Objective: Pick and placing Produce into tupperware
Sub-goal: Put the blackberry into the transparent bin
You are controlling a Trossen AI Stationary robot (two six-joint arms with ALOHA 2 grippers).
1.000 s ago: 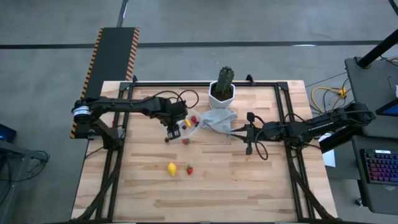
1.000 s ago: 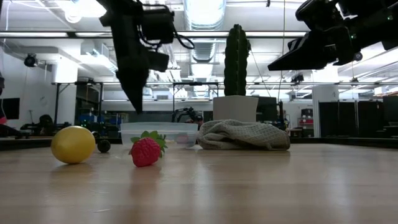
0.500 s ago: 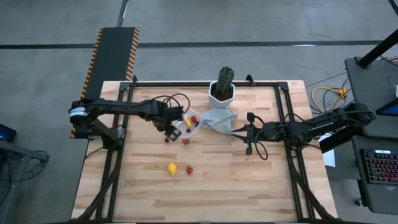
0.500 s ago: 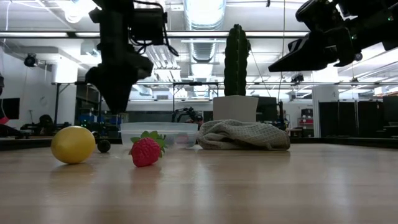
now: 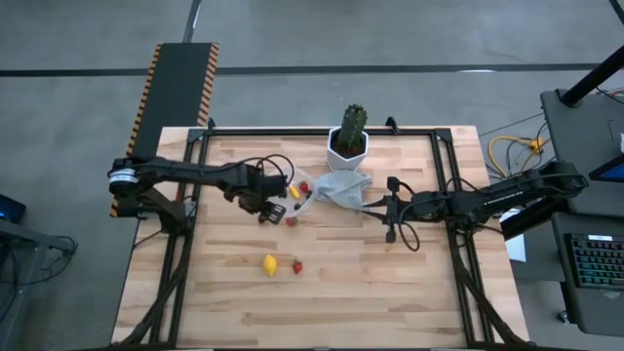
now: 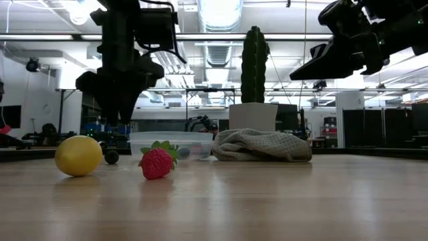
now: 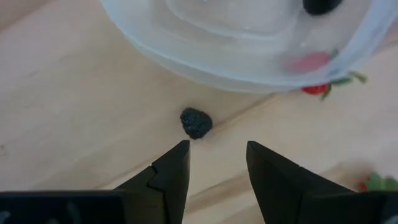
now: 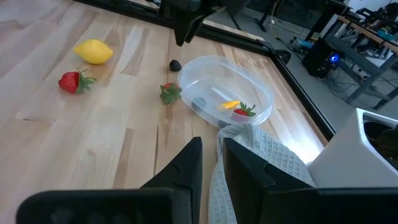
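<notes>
The tupperware (image 5: 298, 193), a round clear tub, sits on the table with a strawberry, a yellow-orange piece and a dark piece inside (image 8: 231, 107). Just outside its wall lies a small dark berry (image 7: 196, 122). My left gripper (image 7: 217, 158) points down over that berry, open, with its fingertips still well above it and nothing between them. A strawberry (image 5: 291, 221) lies close to the tub. A lemon (image 5: 269, 263) and another strawberry (image 5: 296, 265) lie nearer the front edge. My right gripper (image 8: 213, 155) hangs above the table by the cloth, its fingers a narrow gap apart.
A pale crumpled cloth (image 5: 341, 187) lies against the tupperware's right side. Behind it stands a cactus (image 5: 352, 122) in a white pot (image 5: 346, 149). A dark metal frame (image 5: 322, 130) borders the table. Bare wood stretches across the front and right parts.
My left gripper has gone from the tupperware's edge a short way toward the front and left. It has rolled about its downward-pointing line and now stands over the dark berry, a little lower. The produce and the tub have kept their places.
</notes>
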